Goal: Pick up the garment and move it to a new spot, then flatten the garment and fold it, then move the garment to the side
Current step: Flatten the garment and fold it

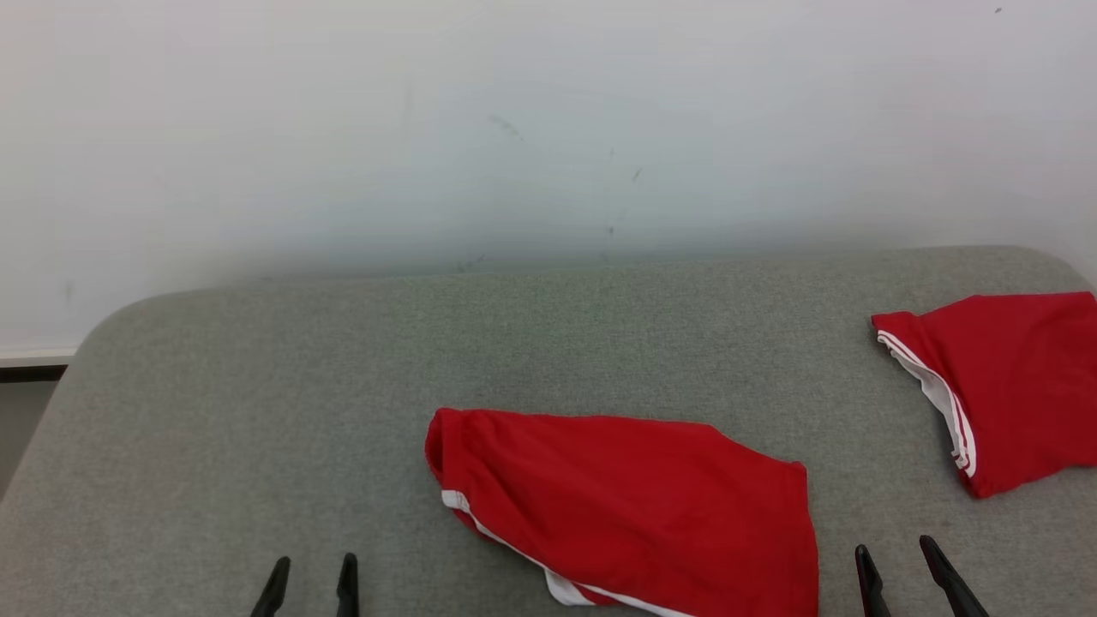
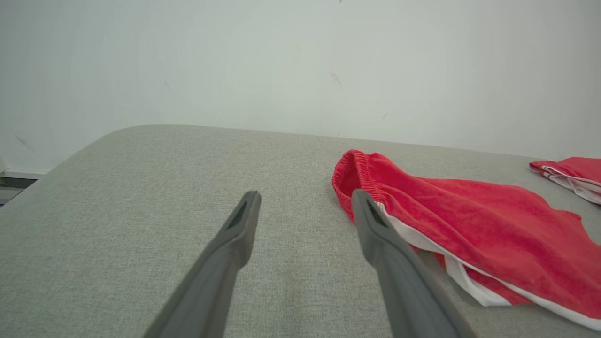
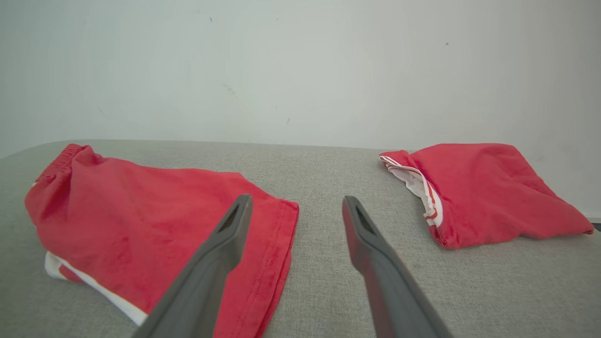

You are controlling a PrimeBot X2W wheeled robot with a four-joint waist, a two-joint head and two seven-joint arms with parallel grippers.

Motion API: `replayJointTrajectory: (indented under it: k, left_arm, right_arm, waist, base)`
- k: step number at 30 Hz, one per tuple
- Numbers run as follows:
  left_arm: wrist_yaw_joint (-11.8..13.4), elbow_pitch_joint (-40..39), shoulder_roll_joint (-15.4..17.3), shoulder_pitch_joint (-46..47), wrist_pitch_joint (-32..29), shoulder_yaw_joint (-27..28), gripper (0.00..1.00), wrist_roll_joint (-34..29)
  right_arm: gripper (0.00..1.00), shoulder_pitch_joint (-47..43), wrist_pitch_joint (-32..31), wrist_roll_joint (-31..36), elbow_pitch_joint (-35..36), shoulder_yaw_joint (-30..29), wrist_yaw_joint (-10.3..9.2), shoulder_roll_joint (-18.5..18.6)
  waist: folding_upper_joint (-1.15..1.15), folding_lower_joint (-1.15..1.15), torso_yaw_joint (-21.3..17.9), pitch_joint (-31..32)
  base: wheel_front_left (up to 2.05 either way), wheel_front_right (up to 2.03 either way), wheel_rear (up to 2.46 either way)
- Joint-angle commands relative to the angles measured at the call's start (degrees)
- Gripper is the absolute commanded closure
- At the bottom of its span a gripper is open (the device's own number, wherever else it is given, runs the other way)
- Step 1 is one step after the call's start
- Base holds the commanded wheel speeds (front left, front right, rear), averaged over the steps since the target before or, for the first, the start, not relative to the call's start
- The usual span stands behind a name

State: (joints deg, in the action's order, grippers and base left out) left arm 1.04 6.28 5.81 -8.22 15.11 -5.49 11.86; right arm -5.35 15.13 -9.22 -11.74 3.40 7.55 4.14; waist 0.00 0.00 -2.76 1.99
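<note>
Count: two grippers, two red cloth items, one grey padded surface (image 1: 257, 411), one pale wall (image 1: 514, 128).

Nearest, at the lower left of the head view: left gripper (image 1: 314, 566), its two dark fingers spread wide and nothing between them. It hung over bare grey surface.

Nearest, lower right: right gripper (image 1: 896, 553), fingers likewise spread wide and holding nothing.

Next out, between the two grippers and closer to the right one: red shorts (image 1: 626, 497), lying flat with a white side stripe. The gathered waistband pointed left and the hem right. The hem edge lay just beside the right gripper. In the right wrist view that gripper's left finger crossed the shorts, and I could not tell whether it touched.

Farther out, at the right edge of the surface: the garment (image 1: 1020, 377), a folded red bundle. Its white, red-striped trim faced left toward the shorts. It lay ahead and to the right of the right gripper, apart from it. It was well apart from the left gripper, and a strip of bare surface separated it from the shorts.

Farthest: the wall, with a few faint marks.
</note>
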Motion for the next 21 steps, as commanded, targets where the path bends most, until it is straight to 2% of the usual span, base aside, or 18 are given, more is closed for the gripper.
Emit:
replayJointTrajectory:
  k: [1, 8, 15, 18, 21]
  left_arm:
    - [-0.51, 0.14, -0.28, -0.23, 0.02, 0.81, 0.0, -0.62]
    - [-3.14, 0.45, -1.98, -0.06, 0.02, 3.65, 0.0, -3.14]
    - [-4.34, -0.2, -2.56, 0.16, 0.02, 4.64, 0.0, -4.45]
    - [-5.1, 0.27, -2.63, 0.78, 0.02, 4.33, 0.0, -4.66]
    - [-6.21, 2.2, -2.17, 2.1, 0.01, 3.47, 0.0, -4.86]
  right_arm:
    - [0.0, 0.44, -0.02, -0.18, -0.11, 0.08, -0.14, 0.18]
    - [0.0, 0.55, -0.02, -0.26, 0.17, 0.17, -0.14, 0.56]
    - [0.0, 0.48, -0.02, -2.08, 1.91, 0.59, -0.14, 1.19]
    - [0.0, -0.36, -0.02, -4.07, 0.94, 2.85, -0.14, 2.87]
    - [0.0, -0.35, -3.01, -6.48, -0.59, 6.59, -0.14, 5.45]
  waist:
    - [0.0, 0.0, 0.05, -0.07]
    - [0.0, 0.0, 0.07, -0.38]
    - [0.0, 0.0, -0.17, -0.16]
    - [0.0, 0.0, -0.24, -0.08]
    - [0.0, 0.0, -0.25, -0.27]
  base:
    - [0.0, 0.0, 0.0]
    - [0.0, 0.0, 0.0]
    - [0.0, 0.0, 0.0]
    - [0.0, 0.0, 0.0]
    - [0.0, 0.0, 0.0]
